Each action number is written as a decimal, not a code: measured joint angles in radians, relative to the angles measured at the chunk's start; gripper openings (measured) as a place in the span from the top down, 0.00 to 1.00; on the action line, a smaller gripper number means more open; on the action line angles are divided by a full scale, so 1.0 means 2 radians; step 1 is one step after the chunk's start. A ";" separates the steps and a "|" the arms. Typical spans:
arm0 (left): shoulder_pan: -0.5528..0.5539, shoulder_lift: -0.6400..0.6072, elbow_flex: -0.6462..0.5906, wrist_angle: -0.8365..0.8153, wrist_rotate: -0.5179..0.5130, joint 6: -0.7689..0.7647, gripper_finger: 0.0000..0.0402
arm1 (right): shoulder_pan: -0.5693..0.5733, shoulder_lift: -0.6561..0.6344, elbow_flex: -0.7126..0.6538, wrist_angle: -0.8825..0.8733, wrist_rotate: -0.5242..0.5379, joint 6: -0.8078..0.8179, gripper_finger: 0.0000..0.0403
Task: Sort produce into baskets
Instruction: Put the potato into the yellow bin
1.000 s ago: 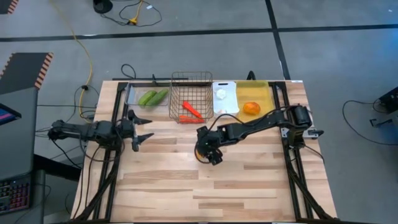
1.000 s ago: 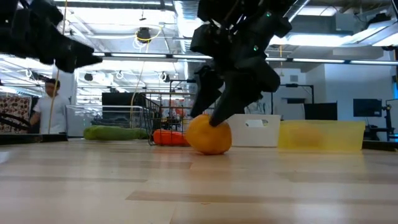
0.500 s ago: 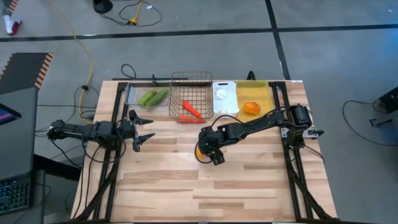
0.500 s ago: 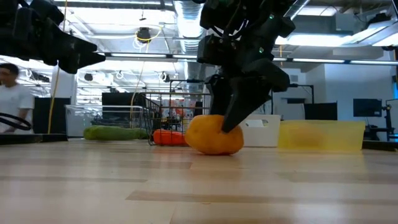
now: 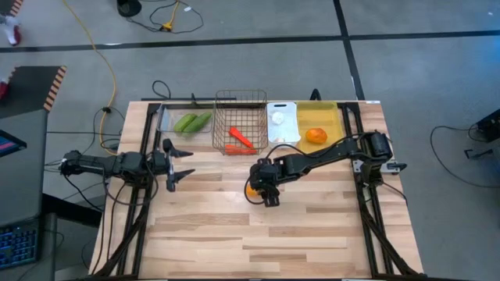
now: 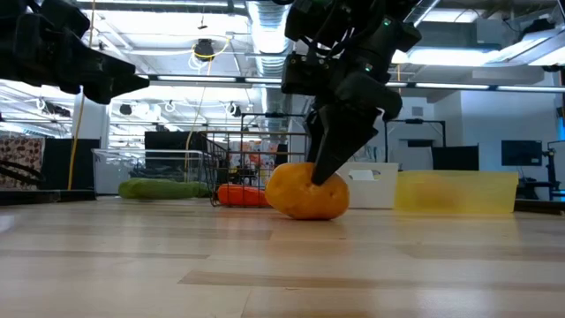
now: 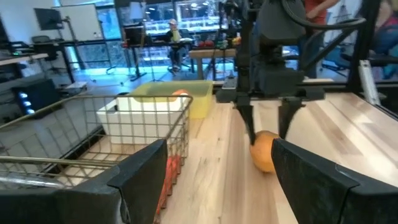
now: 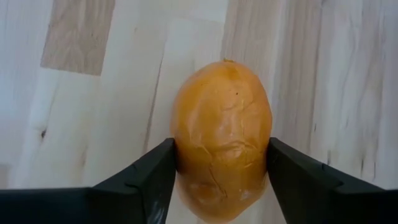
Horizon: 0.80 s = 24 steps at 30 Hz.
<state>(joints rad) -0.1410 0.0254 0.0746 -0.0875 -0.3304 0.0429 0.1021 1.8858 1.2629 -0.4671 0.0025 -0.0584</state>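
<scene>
Mid-table on pale wood planks (image 5: 312, 226), orange (image 6: 305, 190) in right hand (image 5: 259, 190).

Two dark jointed arms (image 5: 328, 157), blk cables, matte fingers (image 8: 143, 180).

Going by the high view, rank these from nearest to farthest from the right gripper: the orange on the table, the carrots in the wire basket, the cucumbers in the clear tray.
Nearest first from the right gripper:
1. Orange on the table: between the fingers, mid-table.
2. Carrots: in the wire basket, toward the table's far edge.
3. Cucumbers: in the clear tray, far-left corner.
</scene>
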 joint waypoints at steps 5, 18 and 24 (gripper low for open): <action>0.000 0.000 0.000 -0.008 0.014 0.000 0.31 | 0.004 0.000 0.000 -0.001 0.000 0.028 0.37; 0.000 0.000 0.000 -0.019 0.016 0.000 0.31 | 0.006 -0.010 0.000 -0.005 -0.004 0.048 0.37; 0.000 0.000 0.000 -0.016 0.028 0.008 0.31 | 0.005 -0.038 0.000 -0.009 -0.004 0.048 0.37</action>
<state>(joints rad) -0.1410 0.0254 0.0746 -0.1198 -0.2751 0.0598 0.1129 1.8106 1.2629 -0.4843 -0.0051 0.0370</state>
